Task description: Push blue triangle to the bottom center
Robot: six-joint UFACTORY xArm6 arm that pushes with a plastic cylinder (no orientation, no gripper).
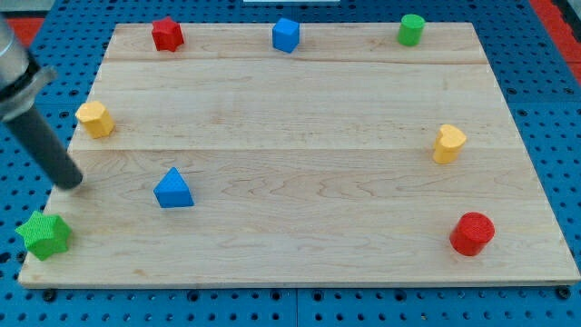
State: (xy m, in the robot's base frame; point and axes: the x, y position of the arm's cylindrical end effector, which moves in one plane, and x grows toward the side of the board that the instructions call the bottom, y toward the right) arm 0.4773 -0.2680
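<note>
The blue triangle (172,189) lies on the wooden board (300,154) at the view's left, below the middle height. My tip (70,184) rests near the board's left edge, to the left of the blue triangle with a clear gap between them. The rod slants up to the view's top left. The green star (43,234) sits just below my tip at the bottom left corner.
A yellow hexagon (94,119) sits at the left edge above my tip. Along the top stand a red star (167,34), a blue cube (285,34) and a green cylinder (410,29). A yellow heart (448,143) and a red cylinder (472,233) are at the right.
</note>
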